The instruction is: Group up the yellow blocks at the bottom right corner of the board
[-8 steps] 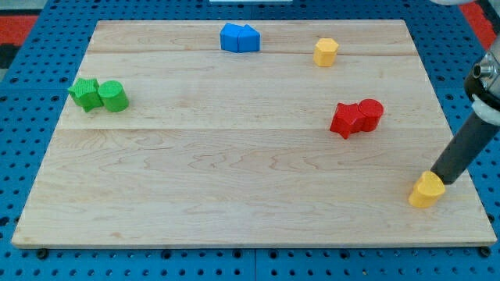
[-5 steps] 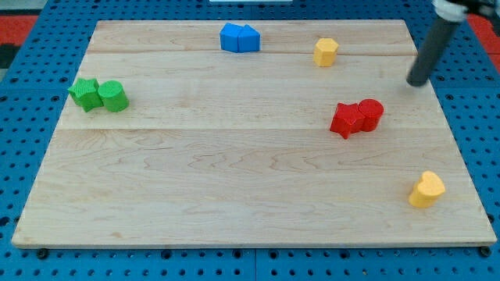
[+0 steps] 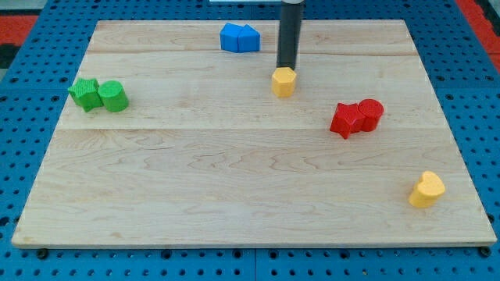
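Table (image 3: 234,179): yellow hexagonal block (image 3: 283,81) got shoved left/down, w/ my tip (image 3: 286,68) touching its top edge; farther from yellow heart block (image 3: 426,190). No fingers on rig.

A pale wooden board (image 3: 234,179) lies on a blue pegboard surface (image 3: 23,156) dotted with small holes. Toward eleven o'clock on the board, near its top edge, two blue blocks (image 3: 239,37) sit pressed together, their shapes hard to make out. At nine o'clock, close to the view's left edge of the board, a green star-shaped block (image 3: 84,93) touches a green cylinder (image 3: 112,96) at its three o'clock side. At about three o'clock, a red star-shaped block (image 3: 345,119) touches a red cylinder (image 3: 370,113) just beside it. A strip of red surface (image 3: 19,23) shows beyond the pegboard at the upper corners.
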